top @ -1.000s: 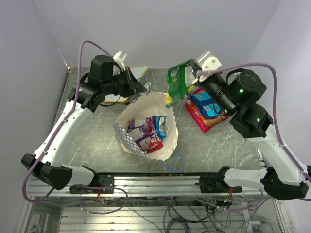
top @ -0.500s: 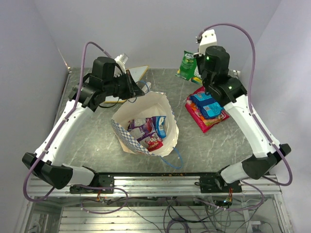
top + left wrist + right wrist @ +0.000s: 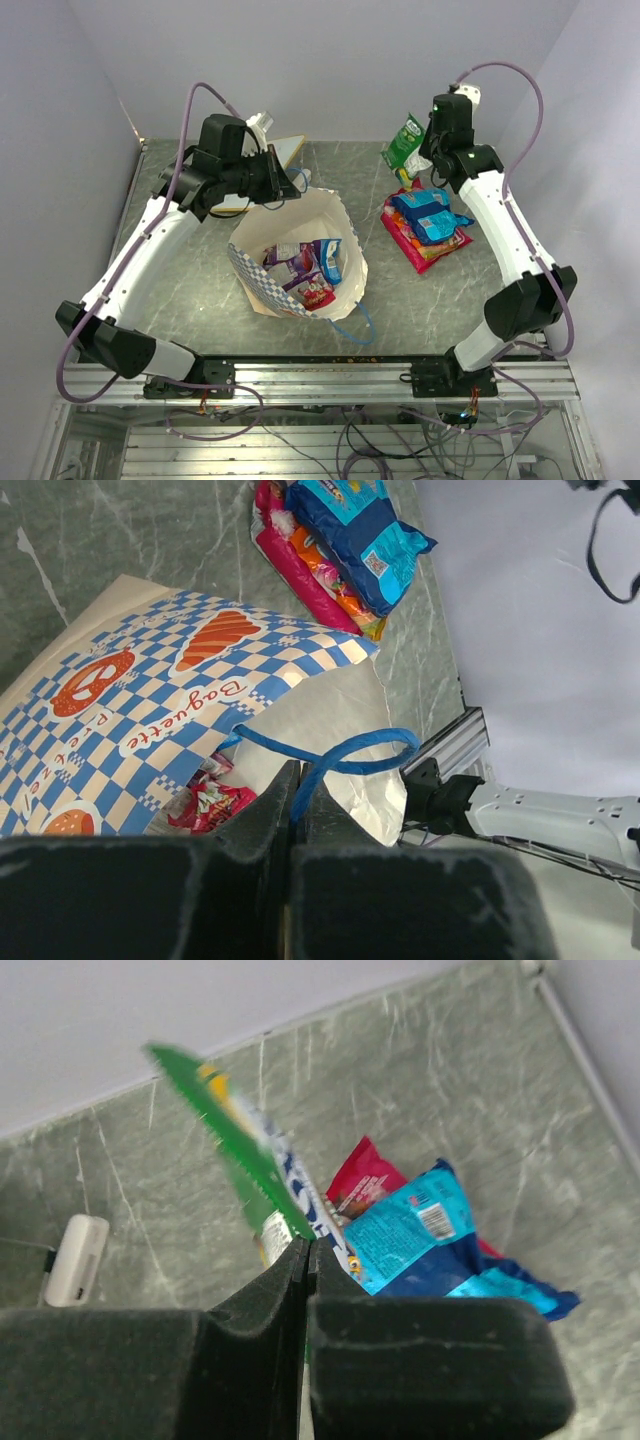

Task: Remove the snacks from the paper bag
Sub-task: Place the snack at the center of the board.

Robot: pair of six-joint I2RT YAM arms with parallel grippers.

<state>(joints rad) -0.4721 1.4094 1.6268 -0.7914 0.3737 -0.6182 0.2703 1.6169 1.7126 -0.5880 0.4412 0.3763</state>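
The left gripper [image 3: 290,183] is seen clenched on the thin blue string handle [image 3: 350,755] of the paper bag [image 3: 300,215]; in the left wrist view the string is pinched between the shut fingers and loops out to the right. The paper bag stands near the middle of the counter [image 3: 200,280], its mouth held open and its blue-and-white checkered band [image 3: 180,690] turned to the near left. Inside it, a purple packet [image 3: 295,268], a blue-edged packet [image 3: 330,258] and a red packet [image 3: 318,293] are seen lying together.

The right gripper [image 3: 425,150] is closed on a green packet [image 3: 405,145], gripped by one edge at the far right of the counter; in the right wrist view the packet is seen almost edge-on and blurred between the fingers. Just near of it, a blue packet [image 3: 425,215] is laid on top of a red bag [image 3: 412,248], both resting on the counter to the right of the paper bag and apart from it. A flat white board [image 3: 290,150] with a wooden edge lies at the far side, partly hidden by the left arm.
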